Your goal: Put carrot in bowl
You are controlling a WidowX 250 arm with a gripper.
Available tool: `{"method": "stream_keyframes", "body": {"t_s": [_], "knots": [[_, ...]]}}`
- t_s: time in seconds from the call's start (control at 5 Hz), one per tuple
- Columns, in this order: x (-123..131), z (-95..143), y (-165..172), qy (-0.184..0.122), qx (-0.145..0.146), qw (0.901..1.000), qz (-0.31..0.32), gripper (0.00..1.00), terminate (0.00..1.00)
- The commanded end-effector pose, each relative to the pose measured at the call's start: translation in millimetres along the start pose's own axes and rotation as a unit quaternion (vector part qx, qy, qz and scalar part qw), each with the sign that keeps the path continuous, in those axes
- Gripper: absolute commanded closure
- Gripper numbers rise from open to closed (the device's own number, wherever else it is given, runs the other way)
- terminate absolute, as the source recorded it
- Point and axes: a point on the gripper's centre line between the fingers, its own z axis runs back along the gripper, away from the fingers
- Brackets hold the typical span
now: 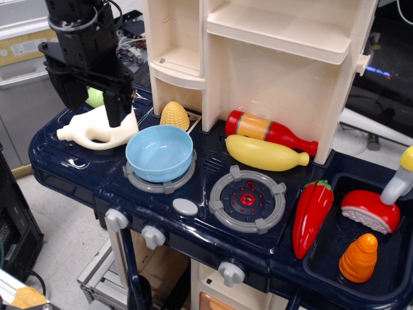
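Note:
The carrot (359, 258), a stubby orange ridged cone, stands upright in the dark sink basin (329, 261) at the lower right. The light-blue bowl (159, 152) sits on the left burner, empty. My black gripper (95, 95) hangs at the far left, above a cream jug (97, 132), well left of the bowl and far from the carrot. Its two fingers (115, 103) point down with a gap between them and nothing held.
A yellow corn cob (174, 115) stands behind the bowl. A red bottle (271, 131) and a yellow banana (266, 154) lie mid-counter. A red chili pepper (312, 216) lies next to the sink. A red-white slice (370, 211) and a tap (401, 181) are at the sink. The grey burner (248, 198) is bare.

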Motion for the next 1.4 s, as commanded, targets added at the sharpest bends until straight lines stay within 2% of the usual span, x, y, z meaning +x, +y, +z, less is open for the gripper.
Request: {"method": "stream_keyframes", "body": {"t_s": [0.0, 0.2, 0.4, 0.6, 0.8, 1.2], "knots": [[0.0, 0.0, 0.0, 0.000, 0.000, 1.0000, 0.000, 0.00, 0.00], [-5.2, 26.1, -40.8, 0.013, 0.007, 0.9999, 0.000, 0.00, 0.00], [-12.2, 46.3, -81.4, 0.019, -0.002, 0.9998, -0.011, 0.00, 0.00], [-21.8, 55.7, -129.3, 0.013, -0.021, 0.9997, -0.002, 0.00, 0.00], [-20.4, 67.0, -176.8, 0.021, -0.030, 0.9993, 0.007, 0.00, 0.00], [-10.9, 59.2, -247.1, 0.001, -0.063, 0.9968, 0.048, 0.00, 0.00]]}}
